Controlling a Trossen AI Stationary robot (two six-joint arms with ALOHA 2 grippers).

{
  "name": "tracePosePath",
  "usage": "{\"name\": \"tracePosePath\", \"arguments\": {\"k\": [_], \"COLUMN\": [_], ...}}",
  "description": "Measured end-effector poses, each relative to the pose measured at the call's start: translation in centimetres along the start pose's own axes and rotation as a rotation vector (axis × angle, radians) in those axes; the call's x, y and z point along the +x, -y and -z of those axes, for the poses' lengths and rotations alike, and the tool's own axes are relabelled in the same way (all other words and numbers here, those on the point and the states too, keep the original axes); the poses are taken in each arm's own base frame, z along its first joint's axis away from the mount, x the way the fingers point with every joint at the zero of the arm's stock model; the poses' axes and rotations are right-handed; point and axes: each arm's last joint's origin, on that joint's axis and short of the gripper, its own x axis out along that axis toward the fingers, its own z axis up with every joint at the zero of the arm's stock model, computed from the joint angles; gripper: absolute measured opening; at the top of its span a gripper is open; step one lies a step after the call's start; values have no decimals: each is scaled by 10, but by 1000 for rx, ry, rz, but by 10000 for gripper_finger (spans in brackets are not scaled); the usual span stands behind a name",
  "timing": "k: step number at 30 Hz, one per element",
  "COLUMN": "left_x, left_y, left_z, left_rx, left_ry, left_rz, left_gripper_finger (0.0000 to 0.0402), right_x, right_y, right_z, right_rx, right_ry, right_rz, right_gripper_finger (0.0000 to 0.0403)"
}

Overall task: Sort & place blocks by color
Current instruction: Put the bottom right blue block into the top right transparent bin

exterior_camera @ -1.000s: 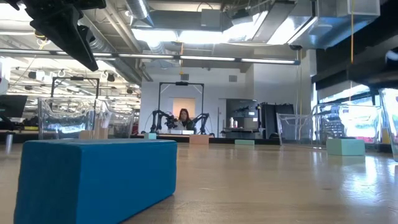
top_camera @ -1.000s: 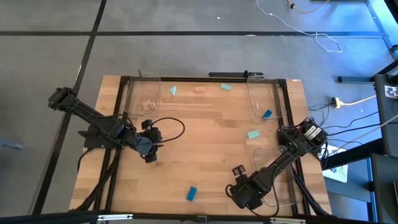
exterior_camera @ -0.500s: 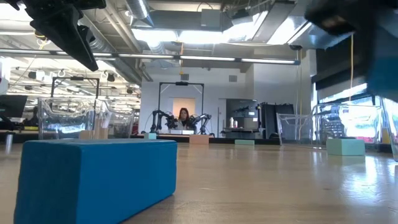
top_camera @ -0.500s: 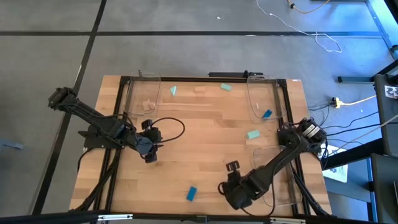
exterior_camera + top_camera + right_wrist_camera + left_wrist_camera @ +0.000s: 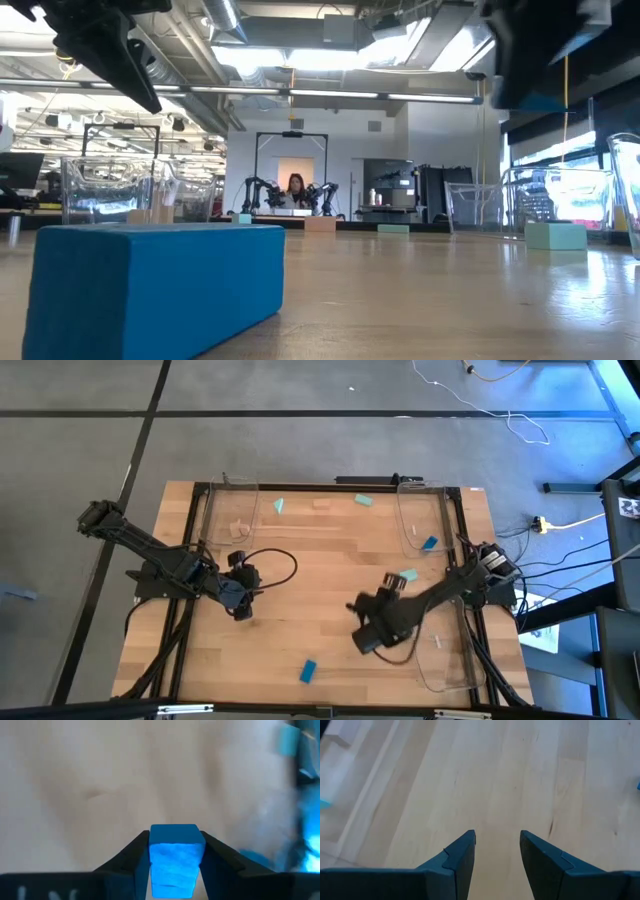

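My right gripper [image 5: 364, 641] is over the middle of the table's right half, shut on a bright blue block [image 5: 174, 855]; in the high view the gripper hides that block. My left gripper [image 5: 240, 598] is open and empty [image 5: 497, 845] above the table's left half. A second blue block [image 5: 308, 671] lies flat near the front edge and fills the near left of the low view [image 5: 150, 285]. A mint block [image 5: 407, 575] lies just beyond my right arm. Two more mint blocks [image 5: 278, 506], [image 5: 363, 500] and a tan block [image 5: 320, 505] lie near the far edge. My right gripper pinches the blue block by two opposite sides [image 5: 152, 845] between its two fingers. The block's end face shows between the fingertips. The block is lifted clear of the table.
Clear plastic trays stand at the far left [image 5: 228, 510], far right [image 5: 420, 520] and near right [image 5: 450, 655]. The far left tray holds a tan block [image 5: 238, 530], the far right tray a blue block [image 5: 430, 543]. A person sits in the room far behind the table [image 5: 296, 188].
My right gripper has swung from the table's near right corner toward the far edge and the table's middle, and now shows high at the upper right of the low view. My left arm has kept still.
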Motion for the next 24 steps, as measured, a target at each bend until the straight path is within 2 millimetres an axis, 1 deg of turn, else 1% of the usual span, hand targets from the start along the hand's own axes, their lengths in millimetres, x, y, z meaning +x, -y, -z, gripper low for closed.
{"name": "tracePosePath", "arguments": {"k": [2,4,10,17,21,24], "left_x": [0,0,-1,-1,-1,-1], "left_y": [0,1,5,6,6,6], "left_z": [-1,-2,-9,-11,-11,-11], "left_rx": [7,21,77,89,89,89], "left_ry": [8,21,92,109,108,108], "left_rz": [-5,1,35,46,47,48], "left_gripper_finger": [149,149,149,149,149,149], "right_x": [2,5,15,28,32,34], "right_y": [12,20,46,86,119,147], "right_z": [-4,-10,-28,-48,-49,-41], "right_rx": [78,130,190,204,221,264], "right_ry": [-16,-5,16,0,-4,-24], "right_rz": [75,77,138,194,229,240], "right_gripper_finger": [134,134,134,134,134,134]}}
